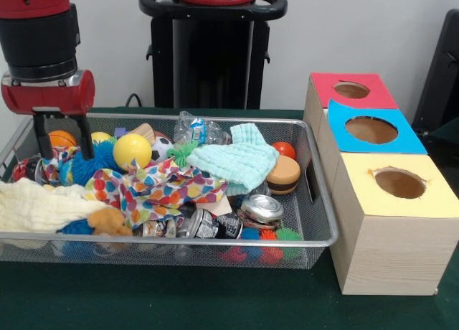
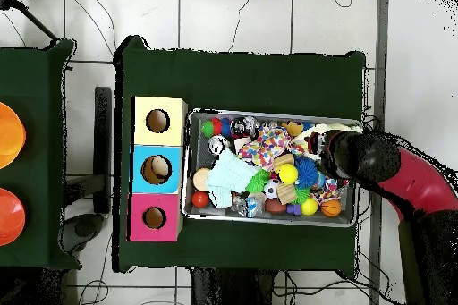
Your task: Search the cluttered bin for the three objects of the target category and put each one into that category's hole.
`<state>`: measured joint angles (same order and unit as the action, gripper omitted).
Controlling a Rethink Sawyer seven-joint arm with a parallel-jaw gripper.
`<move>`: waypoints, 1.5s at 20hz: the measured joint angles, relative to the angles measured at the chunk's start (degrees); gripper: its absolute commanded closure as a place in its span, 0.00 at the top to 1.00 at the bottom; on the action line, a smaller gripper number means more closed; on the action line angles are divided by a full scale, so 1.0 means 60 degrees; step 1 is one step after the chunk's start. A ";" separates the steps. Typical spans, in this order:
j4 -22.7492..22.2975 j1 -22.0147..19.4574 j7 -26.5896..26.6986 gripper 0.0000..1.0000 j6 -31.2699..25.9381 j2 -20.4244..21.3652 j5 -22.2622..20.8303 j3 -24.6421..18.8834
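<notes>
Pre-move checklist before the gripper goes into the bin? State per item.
1. Gripper empty: ok, fingers open with nothing between them, over the bin's end farthest from the boxes.
2. Mesh bin seated flat on the table, beside the boxes: ok.
3. Holes unobstructed: red box and yellow box ok; blue box cannot tell, the overhead view shows something pale inside the hole.
4. Path under the gripper: not ok, the spiky blue ball and patterned cloth lie right beside the fingers.
5. Targets exposed: cannot tell, the mint washcloth and white cloth cover items.
</notes>
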<state>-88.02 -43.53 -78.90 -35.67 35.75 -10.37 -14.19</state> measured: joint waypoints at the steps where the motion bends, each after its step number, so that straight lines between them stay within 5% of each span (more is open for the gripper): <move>1: -0.0001 0.0000 0.0000 1.00 0.0008 0.0005 0.0000 0.0000; 30: 0.0070 -0.0003 0.0000 1.00 0.0505 -0.0322 0.0002 -0.0001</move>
<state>-87.60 -43.55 -78.90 -32.64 33.82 -10.36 -14.20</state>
